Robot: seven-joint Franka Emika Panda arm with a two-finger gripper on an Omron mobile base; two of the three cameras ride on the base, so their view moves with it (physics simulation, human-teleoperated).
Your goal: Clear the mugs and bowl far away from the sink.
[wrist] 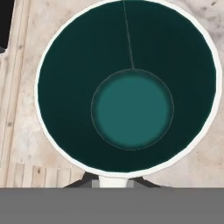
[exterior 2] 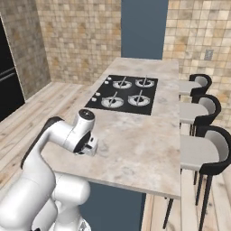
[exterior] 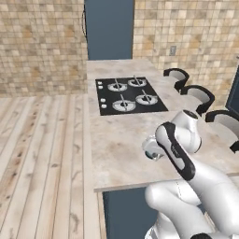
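Item: teal mug with white body (wrist: 127,87), pinched at its handle by the two-finger gripper (wrist: 113,181).
You see the fingers clamped together on the handle, the mug hanging just above the beige marble counter (exterior: 121,149), on the near side of the black four-burner stovetop (exterior: 128,95). Risk, by judgement: a thin handle pinch may let it swing or slip loose if you move quickly.

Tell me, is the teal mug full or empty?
Empty. The hand view looks straight down into the teal mug, and its bare round teal bottom shows with nothing inside.
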